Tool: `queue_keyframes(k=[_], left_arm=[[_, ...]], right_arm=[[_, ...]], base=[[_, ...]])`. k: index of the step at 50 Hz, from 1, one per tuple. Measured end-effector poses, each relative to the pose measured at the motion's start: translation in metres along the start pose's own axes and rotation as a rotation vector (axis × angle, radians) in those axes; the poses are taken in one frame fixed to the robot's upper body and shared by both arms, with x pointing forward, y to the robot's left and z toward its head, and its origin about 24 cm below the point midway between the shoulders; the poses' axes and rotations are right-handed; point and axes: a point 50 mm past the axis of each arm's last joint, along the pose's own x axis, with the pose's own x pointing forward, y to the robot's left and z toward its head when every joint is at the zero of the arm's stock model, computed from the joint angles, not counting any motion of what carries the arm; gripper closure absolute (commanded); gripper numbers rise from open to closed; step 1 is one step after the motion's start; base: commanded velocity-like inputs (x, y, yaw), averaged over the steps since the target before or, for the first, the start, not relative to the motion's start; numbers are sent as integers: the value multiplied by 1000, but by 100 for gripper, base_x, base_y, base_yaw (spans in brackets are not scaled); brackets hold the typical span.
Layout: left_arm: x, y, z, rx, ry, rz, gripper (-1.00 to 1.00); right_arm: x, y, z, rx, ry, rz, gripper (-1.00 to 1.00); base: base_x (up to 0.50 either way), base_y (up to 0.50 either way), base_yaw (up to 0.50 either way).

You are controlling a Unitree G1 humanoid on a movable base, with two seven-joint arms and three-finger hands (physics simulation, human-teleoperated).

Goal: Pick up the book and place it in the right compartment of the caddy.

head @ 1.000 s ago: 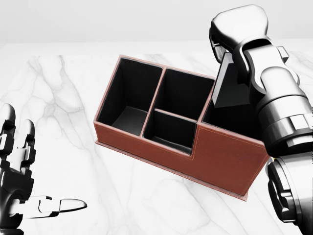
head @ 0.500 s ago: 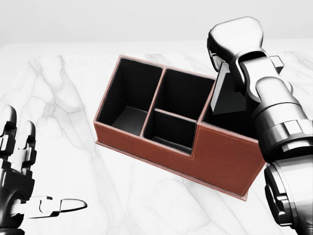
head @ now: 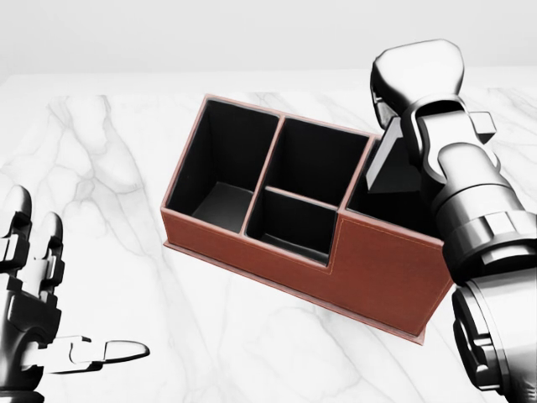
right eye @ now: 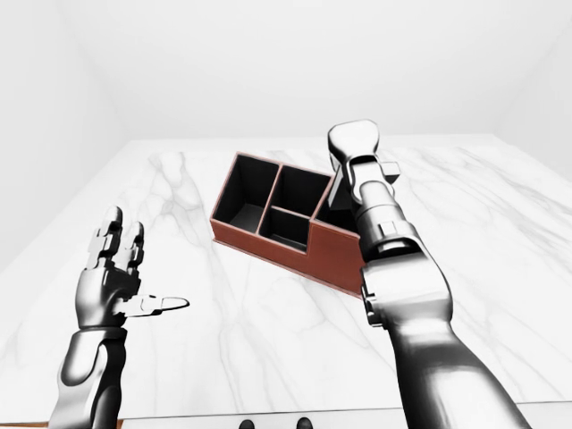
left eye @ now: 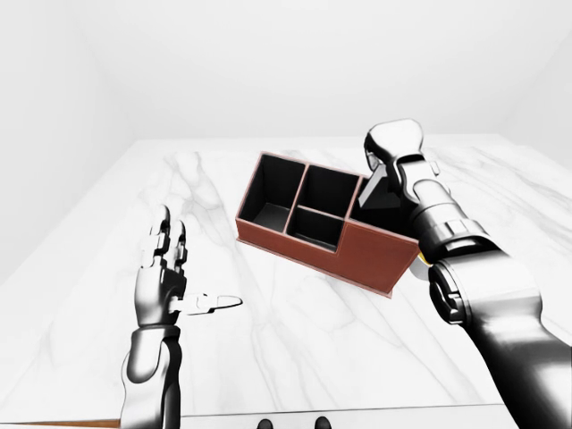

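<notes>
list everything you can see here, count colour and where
caddy: 1, reddish-brown outside, black inside, several compartments, lying at an angle on the table, centre of the head view
book: 1, dark, tilted, standing in the caddy's rightmost compartment under the right hand
table: 1, white marble with grey veins, fills most of each view
yellow thing: 1, only a sliver shows behind the right arm in the left-eye view; cannot tell what it is
left hand: 1, silver and black, fingers spread open, lower left, holding nothing
right hand: 1, silver and black, over the book; grip hidden
</notes>
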Motion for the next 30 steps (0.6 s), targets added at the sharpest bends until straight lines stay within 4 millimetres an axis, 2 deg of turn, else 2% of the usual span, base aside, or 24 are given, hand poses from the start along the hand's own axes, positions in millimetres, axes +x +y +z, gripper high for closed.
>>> queue_keyframes(k=[30], left_arm=[[1, 3, -8, -4, 32, 10, -100]], right_arm=[[-5, 15, -3, -28, 45, 29, 100]], base=[[0, 0, 0]])
